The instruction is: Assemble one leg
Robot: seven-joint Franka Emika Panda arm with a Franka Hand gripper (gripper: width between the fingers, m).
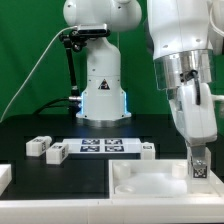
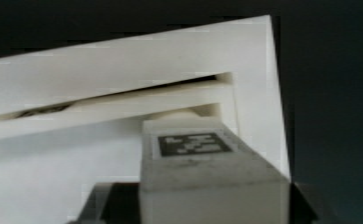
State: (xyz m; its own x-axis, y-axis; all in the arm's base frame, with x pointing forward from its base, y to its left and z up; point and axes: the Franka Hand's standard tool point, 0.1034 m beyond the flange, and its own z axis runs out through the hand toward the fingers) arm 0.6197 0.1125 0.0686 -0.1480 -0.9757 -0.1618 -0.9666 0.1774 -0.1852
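Note:
My gripper (image 1: 200,160) is shut on a leg (image 1: 201,170), a small white block with a black-and-white tag. It holds the leg upright over the corner of the white panel (image 1: 145,190) at the exterior view's right. In the wrist view the leg (image 2: 196,150) fills the space between the dark fingers (image 2: 112,200), and its far end sits at the panel's (image 2: 107,95) recessed corner slot. I cannot tell whether the leg touches the panel. Three loose legs lie on the table: two (image 1: 38,146) (image 1: 57,153) at the exterior view's left and one (image 1: 148,150) right of the marker board.
The marker board (image 1: 105,147) lies flat on the black table behind the panel. The robot base (image 1: 100,85) stands at the back. A white block (image 1: 4,178) shows at the exterior view's left edge.

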